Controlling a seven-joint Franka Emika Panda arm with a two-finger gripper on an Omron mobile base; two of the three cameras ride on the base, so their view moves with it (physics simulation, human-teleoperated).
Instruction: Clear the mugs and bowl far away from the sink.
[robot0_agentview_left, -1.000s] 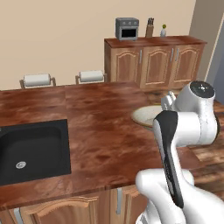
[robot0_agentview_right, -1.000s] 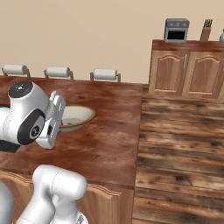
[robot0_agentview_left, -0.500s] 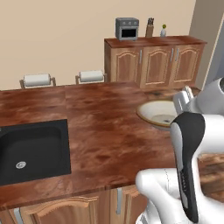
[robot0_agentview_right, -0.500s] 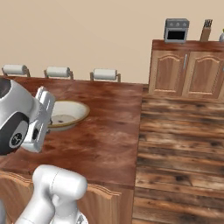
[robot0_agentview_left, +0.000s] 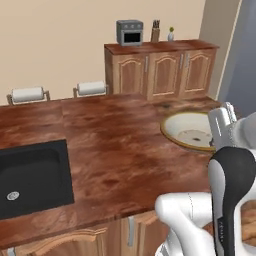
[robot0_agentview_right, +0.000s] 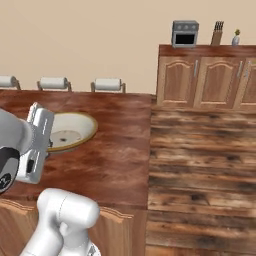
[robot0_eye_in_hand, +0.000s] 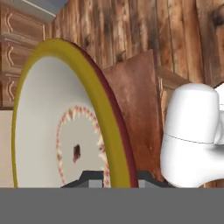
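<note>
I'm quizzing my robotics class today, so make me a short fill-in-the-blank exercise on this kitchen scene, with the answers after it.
1. The gripper is shut on the rim of the ____.
2. The bowl is held above the counter's right end, while the black ____ is set into its left end.
3. On the cabinet by the wall, a small grey oven stands beside a ____ block.

Missing words: bowl; sink; knife

I see the bowl (robot0_agentview_left: 192, 131) held above the counter (robot0_agentview_left: 115, 145) near its right end, the sink (robot0_agentview_left: 31, 177) set in well to its left, cabinets (robot0_agentview_left: 162, 70) behind.
</note>
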